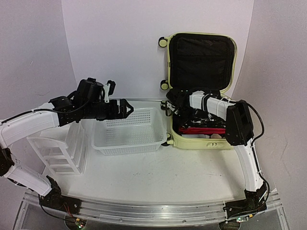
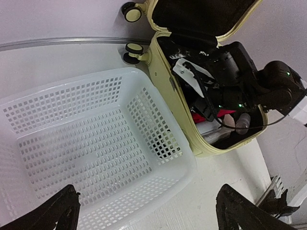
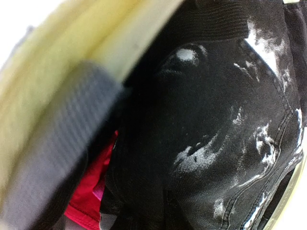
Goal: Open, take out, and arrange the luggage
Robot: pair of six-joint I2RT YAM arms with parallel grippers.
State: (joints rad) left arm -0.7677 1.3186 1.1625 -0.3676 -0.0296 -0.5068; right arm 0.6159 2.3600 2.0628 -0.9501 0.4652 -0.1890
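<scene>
The luggage (image 1: pixel 196 142), a pale yellow hard-shell suitcase, lies open at the back right with its black-lined lid upright. It holds a black denim garment with white marks (image 3: pixel 206 120) and something red (image 1: pixel 201 130). My right gripper (image 1: pixel 173 103) reaches down into its left side. Its wrist view is filled by the black garment, with red cloth (image 3: pixel 91 191) and the yellow rim (image 3: pixel 72 52) beside it, and its fingers are hidden. My left gripper (image 1: pixel 125 110) hovers open above the white mesh basket (image 2: pixel 120 72), holding nothing. The suitcase wall (image 2: pixel 177 110) lies just right of the basket.
The white mesh basket (image 1: pixel 129 143) sits mid-table against the suitcase's left side, empty. A white plastic drawer organiser (image 1: pixel 57 153) stands at the left, under my left arm. The suitcase wheels (image 2: pixel 132 50) point to the left.
</scene>
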